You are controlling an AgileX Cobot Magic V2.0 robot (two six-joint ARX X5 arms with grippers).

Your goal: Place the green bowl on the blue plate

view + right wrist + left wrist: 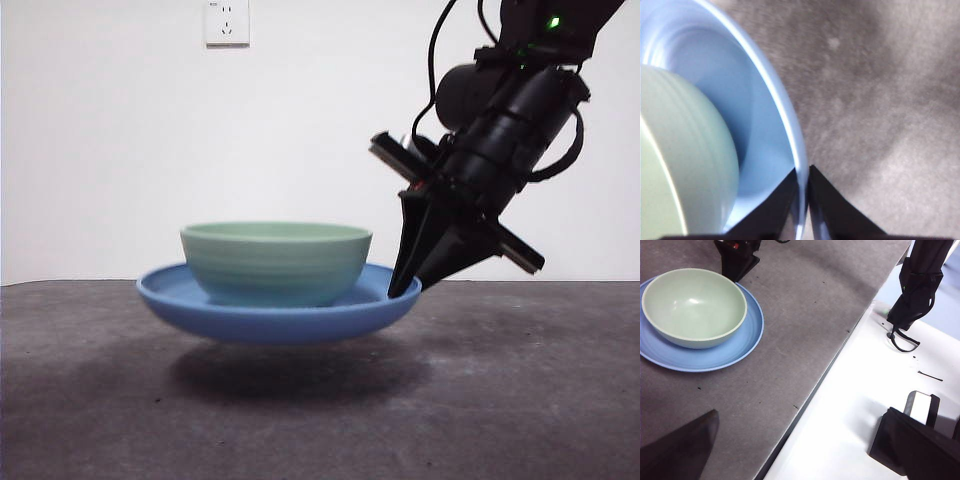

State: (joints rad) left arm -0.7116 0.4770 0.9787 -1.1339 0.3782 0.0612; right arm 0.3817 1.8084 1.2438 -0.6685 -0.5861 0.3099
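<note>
Now ridged green bowl point(276, 262) in glossy blue plate point(260, 318) — right hand point(405, 290) pinching rim

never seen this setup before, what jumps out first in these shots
The blue plate hangs clear of the dark table, its shadow beneath it, with the green bowl sitting inside. The right gripper pinches the plate's rim, reaching down from high on one side. The left gripper waits, open, near the table's edge.
</note>
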